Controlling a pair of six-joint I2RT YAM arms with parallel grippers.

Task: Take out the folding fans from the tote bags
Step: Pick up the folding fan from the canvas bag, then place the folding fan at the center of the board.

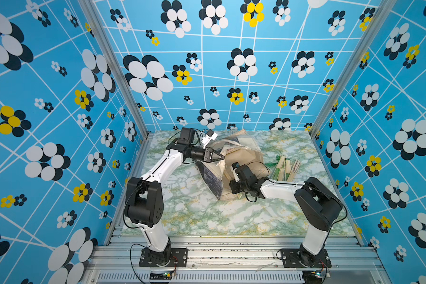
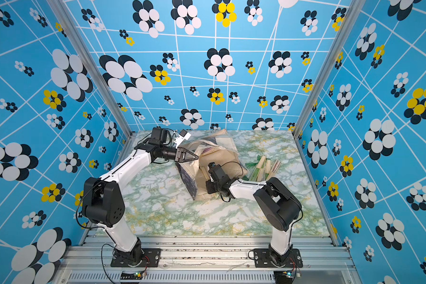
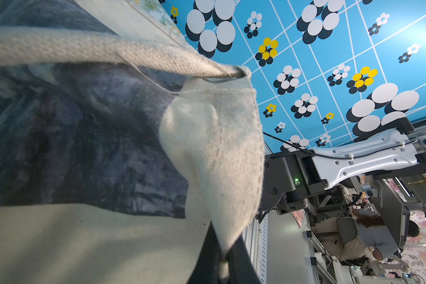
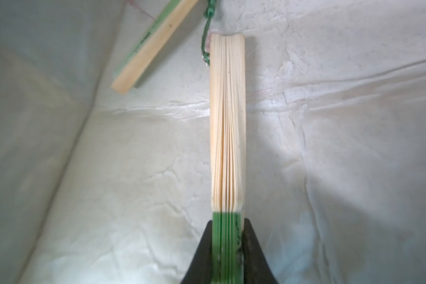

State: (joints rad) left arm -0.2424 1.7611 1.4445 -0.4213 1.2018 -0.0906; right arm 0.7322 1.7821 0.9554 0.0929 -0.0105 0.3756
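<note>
The cream tote bag [image 1: 241, 157] [image 2: 221, 157] with dark printed side panels lies crumpled at the back middle of the table. My left gripper [image 1: 220, 156] [image 2: 196, 157] [image 3: 223, 246] is shut on a fold of the bag's cream rim [image 3: 214, 147] by its strap handle and holds it up. In both top views my right wrist [image 1: 241, 182] reaches into the bag's mouth and the fingers are hidden. Inside, my right gripper [image 4: 228, 223] is shut on the green-edged end of a folding fan [image 4: 228, 123]. Another fan [image 4: 153, 46] and a green tassel cord [image 4: 207, 32] lie deeper in.
Several closed fans [image 1: 284, 168] [image 2: 265, 168] lie side by side on the green marble table [image 1: 207, 216], just right of the bag, beside my right forearm. Blue patterned walls close in three sides. An aluminium rail [image 1: 231, 248] runs along the front edge.
</note>
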